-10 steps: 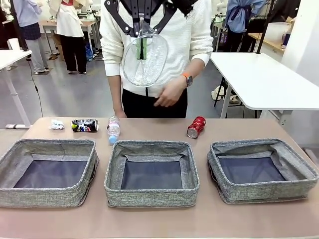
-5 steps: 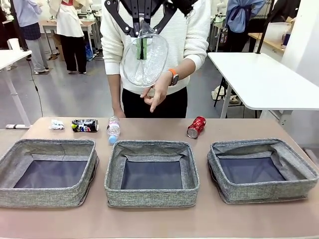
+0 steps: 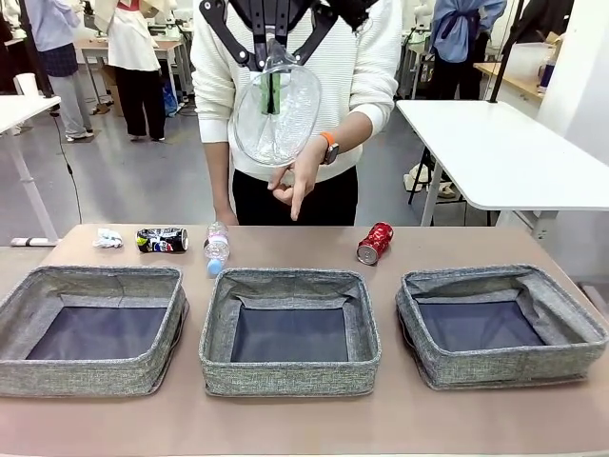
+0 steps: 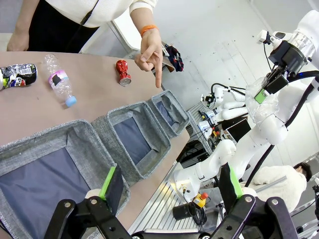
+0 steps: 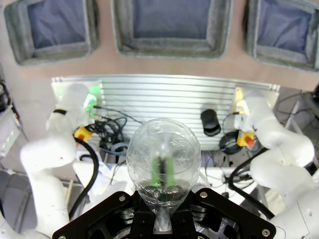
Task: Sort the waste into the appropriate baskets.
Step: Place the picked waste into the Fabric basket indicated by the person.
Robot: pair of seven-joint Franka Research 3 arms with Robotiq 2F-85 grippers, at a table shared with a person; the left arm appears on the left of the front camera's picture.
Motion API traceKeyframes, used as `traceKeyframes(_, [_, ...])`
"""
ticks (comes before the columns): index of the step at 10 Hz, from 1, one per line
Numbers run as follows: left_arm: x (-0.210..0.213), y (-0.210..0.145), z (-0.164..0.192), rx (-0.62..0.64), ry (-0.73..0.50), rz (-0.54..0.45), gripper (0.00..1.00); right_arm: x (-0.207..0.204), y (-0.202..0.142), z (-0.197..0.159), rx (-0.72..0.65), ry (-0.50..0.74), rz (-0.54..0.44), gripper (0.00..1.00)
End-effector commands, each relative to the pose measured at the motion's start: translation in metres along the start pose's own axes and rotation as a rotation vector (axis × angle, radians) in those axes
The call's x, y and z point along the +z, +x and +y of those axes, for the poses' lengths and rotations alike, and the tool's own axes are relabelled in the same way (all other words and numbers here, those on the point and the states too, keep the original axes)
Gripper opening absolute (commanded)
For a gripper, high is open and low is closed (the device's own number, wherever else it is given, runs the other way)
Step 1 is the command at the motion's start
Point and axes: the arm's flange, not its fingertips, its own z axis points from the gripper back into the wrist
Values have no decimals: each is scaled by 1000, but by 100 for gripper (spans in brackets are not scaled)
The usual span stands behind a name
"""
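All three square grey woven-fabric baskets (image 3: 288, 279) are empty. The right gripper's (image 3: 273, 88) fingers clamp the clear crumpled plastic cup (image 3: 281, 129) high above the bench (image 3: 285, 419). The left gripper's (image 4: 168, 180) fingers stand wide, holding nothing. The crushed red can (image 3: 375, 242), crushed dark blue can (image 3: 162, 239), clear blue-capped plastic bottle (image 3: 217, 248) and white paper wad (image 3: 108, 238) lie unsorted.

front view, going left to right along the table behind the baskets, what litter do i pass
white paper wad → crushed dark blue can → clear blue-capped plastic bottle → crushed red can
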Motion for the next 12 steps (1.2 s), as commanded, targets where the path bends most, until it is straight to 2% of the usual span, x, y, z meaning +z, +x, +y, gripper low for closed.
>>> traceKeyframes(1, [-1, 1, -2, -17, -20, -20, 100, 0, 0, 0, 0, 0, 0, 1])
traceKeyframes(2, [-1, 1, -2, -17, -20, -20, 100, -26, -5, -3, 95, -132, 21, 1])
traceKeyframes(3, [-1, 1, -2, -17, -20, -20, 100, -58, -9, -9, 112, -193, 60, 1])
traceKeyframes(4, [-1, 1, -2, -17, -20, -20, 100, -101, -4, -17, 162, -205, 52, 1])
traceKeyframes(5, [-1, 1, -2, -17, -20, -20, 100, -145, 15, -33, 243, -92, 92, 1])
traceKeyframes(6, [-1, 1, -2, -17, -20, -20, 100, -187, 32, -46, 239, -2, 74, 1])
traceKeyframes(7, [-1, 1, -2, -17, -20, -20, 100, -213, 36, -54, 282, 84, -33, 1])
traceKeyframes(8, [-1, 1, -2, -17, -20, -20, 100, -229, 35, -67, 286, 125, -150, 1])
traceKeyframes(9, [-1, 1, -2, -17, -20, -20, 100, -236, 33, -81, 309, 180, -218, 1])
traceKeyframes(11, [-1, 1, -2, -17, -20, -20, 100, -249, 29, -101, 269, 198, -257, 1])
traceKeyframes(12, [-1, 1, -2, -17, -20, -20, 100, -255, 30, -105, 291, 222, -287, 1])
